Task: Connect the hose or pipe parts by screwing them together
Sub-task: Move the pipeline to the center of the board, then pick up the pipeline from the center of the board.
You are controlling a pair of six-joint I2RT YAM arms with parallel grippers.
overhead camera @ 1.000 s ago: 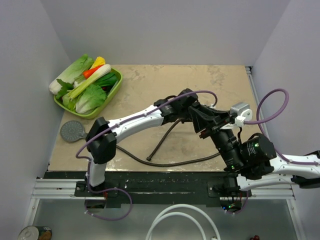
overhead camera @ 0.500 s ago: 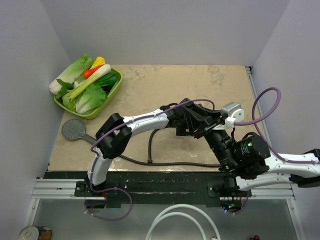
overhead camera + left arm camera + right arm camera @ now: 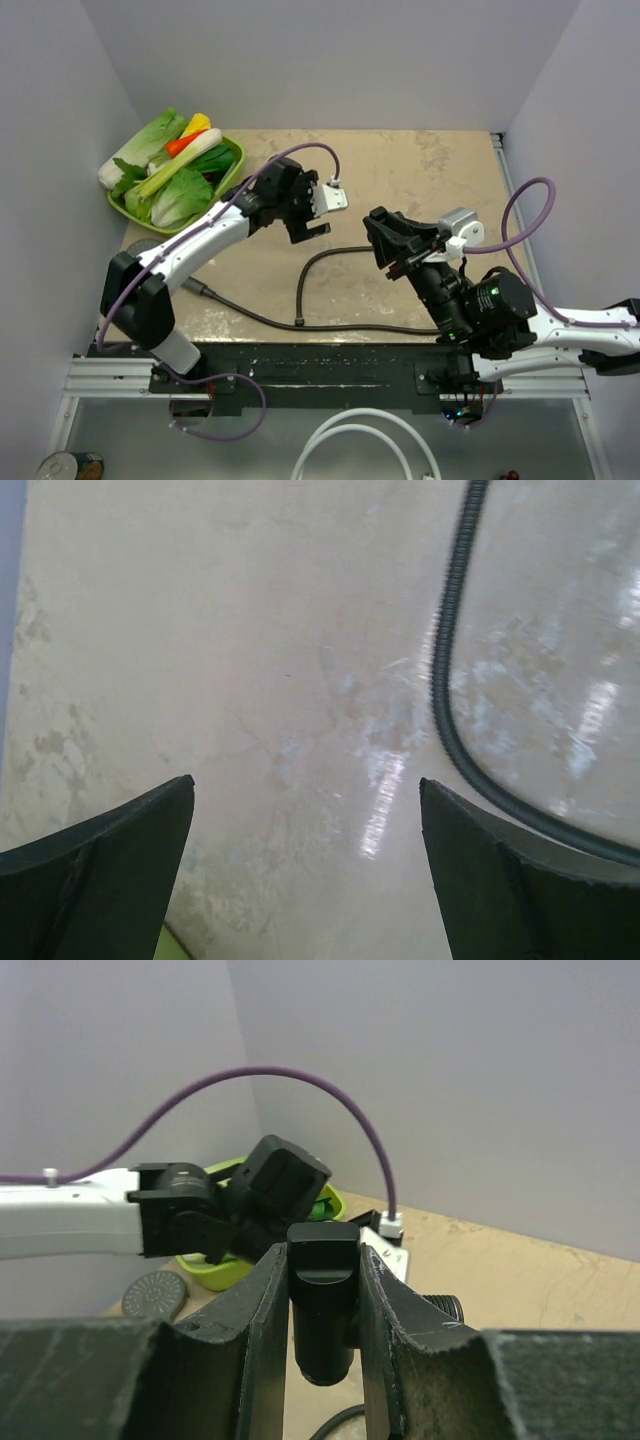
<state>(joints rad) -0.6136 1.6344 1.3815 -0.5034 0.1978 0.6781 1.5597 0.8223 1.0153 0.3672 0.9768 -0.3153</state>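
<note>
1. Hose (image 3: 441, 670): dark, ribbed, lying slack on the table (image 3: 440, 170). It runs in a long line parallel to the near edge and curls up toward the middle. What looks like a free end (image 3: 299, 321) rests near the front edge, touching nothing else I can make out.
2. Left gripper (image 3: 305, 785): fingers spread wide and empty, hovering over bare tabletop. In its wrist view the hose passes off to one side, outside the gap.
3. Right gripper (image 3: 322, 1260): fingers drawn in narrow and clamped on the T-fitting (image 3: 322, 1295), small and black, held upright and lifted clear of the table.
4. Shower-head disc (image 3: 155, 1295): flat on the table at far left, near the green tray (image 3: 232, 170). It is mostly hidden under the left arm in the top view. Whether the hose joins its handle, I cannot tell.
5. Step in hand (judgement): the fitting is presented and the hose end is not yet picked up. No thread is engaged.
6. Next move (judgement): bring the left gripper down onto the free end, just behind the nut, then carry it to an open port on the fitting.
7. The axes need squaring before turning, since a tilted start risks cross-threading. Hose stiffness may pull the nut off line.
</note>
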